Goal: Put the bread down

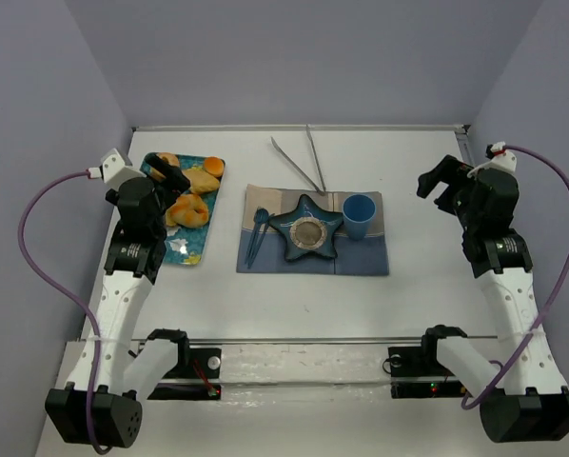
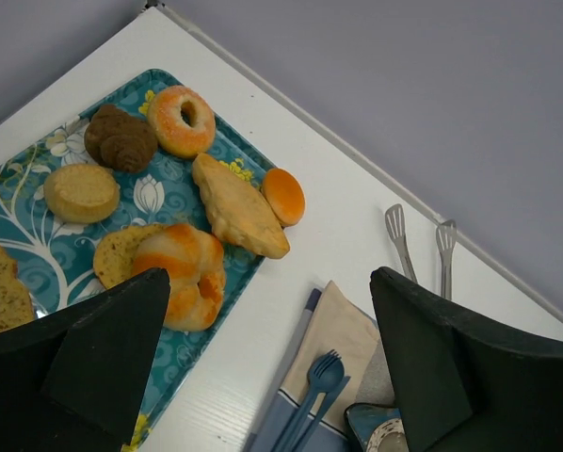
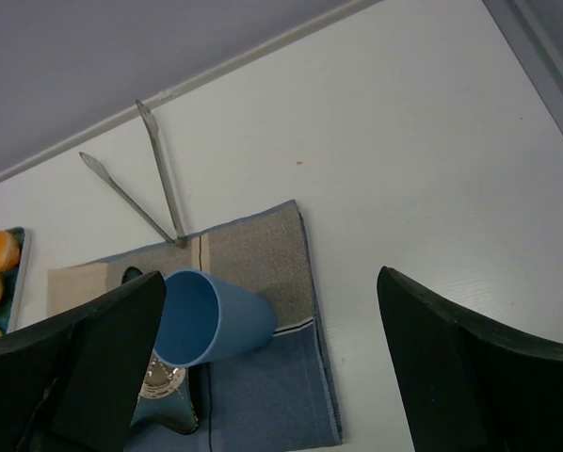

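Observation:
The bread (image 2: 183, 273), a roundish golden bun with a lumpy orange crust, lies on the teal flowered tray (image 2: 37, 240), near its right edge; it also shows in the top view (image 1: 191, 211). My left gripper (image 2: 267, 282) hovers open and empty above the tray's near right edge, its left finger just beside the bread; in the top view it (image 1: 170, 178) is over the tray (image 1: 185, 249). My right gripper (image 1: 437, 186) is open and empty, raised at the right, away from the bread. A star-shaped plate (image 1: 308, 233) sits on the placemat (image 1: 361, 259).
The tray also holds a ring doughnut (image 2: 182, 120), a long golden pastry (image 2: 236, 207), a brown pastry (image 2: 120, 139), a tan biscuit (image 2: 81, 192) and a small smooth orange bun (image 2: 283, 196) at its edge. A blue cup (image 3: 211, 315), blue cutlery (image 2: 321, 386) and metal tongs (image 1: 304, 162) are nearby.

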{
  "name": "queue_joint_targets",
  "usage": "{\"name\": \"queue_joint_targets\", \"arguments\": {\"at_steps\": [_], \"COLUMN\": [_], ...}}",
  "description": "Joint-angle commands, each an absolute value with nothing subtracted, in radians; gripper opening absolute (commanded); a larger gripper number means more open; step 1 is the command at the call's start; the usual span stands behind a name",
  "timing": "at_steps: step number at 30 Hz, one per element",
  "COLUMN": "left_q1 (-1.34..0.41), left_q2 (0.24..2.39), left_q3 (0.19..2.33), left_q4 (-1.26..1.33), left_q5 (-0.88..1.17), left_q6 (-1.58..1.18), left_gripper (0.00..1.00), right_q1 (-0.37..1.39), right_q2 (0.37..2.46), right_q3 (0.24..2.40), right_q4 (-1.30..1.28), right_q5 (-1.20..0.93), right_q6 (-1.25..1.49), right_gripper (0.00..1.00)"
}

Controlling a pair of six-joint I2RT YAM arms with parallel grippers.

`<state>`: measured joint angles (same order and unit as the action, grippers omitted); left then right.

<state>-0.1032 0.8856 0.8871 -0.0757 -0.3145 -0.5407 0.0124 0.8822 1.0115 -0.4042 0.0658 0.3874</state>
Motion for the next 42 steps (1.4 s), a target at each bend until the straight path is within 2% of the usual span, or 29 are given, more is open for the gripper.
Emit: {"name": "queue_joint_targets", "arguments": {"at_steps": [1,10,13,18,22,27,34,42], "left_q1": [-0.101,-0.101,-0.101,-0.101,-0.101,-0.100,-0.100,-0.098], "left_q2": [0.888,0.923,0.937,0.957,0.980,1.005,1.052,1.085], "left_q3": [0.928,0.911,0.908,0.905,0.897,0.894,0.907,0.910], "left_q4": [-0.067,-0.066,-0.064,-0.054,-0.051,-0.052,-0.041,-0.035], "left_q5": [-0.310,-0.291,-0.296,-0.299,-0.311,-0.324,-0.327,-0.342], "left_q6": [-0.552,-0.549,-0.543,-0.535,-0.523,-0.515,-0.508,-0.494], "left_gripper": [0.99,0.99,0.99,0.99,0.99,0.99,0.99,0.99], "right_q1": [0.008,0.008,0.043,0.259,0.282,0.339,0.383,0.405], "right_q2": [0.903,1.058,1.140,1.351,1.599,1.859,2.225,2.445], "right_q3": [1.049,1.118,1.189,1.374,1.569,1.814,2.173,2.353], "right_q4": [-0.422,-0.387,-0.359,-0.382,-0.441,-0.528,-0.620,-0.624], "right_q5": [0.103,-0.126,-0.253,-0.129,-0.233,-0.164,-0.106,-0.075], "right_q6": [0.425,0.276,0.143,-0.098,-0.179,-0.282,-0.272,-0.181], "right_gripper": [1.00,1.00,1.00,1.00,1.00,1.00,1.00,1.00]}}
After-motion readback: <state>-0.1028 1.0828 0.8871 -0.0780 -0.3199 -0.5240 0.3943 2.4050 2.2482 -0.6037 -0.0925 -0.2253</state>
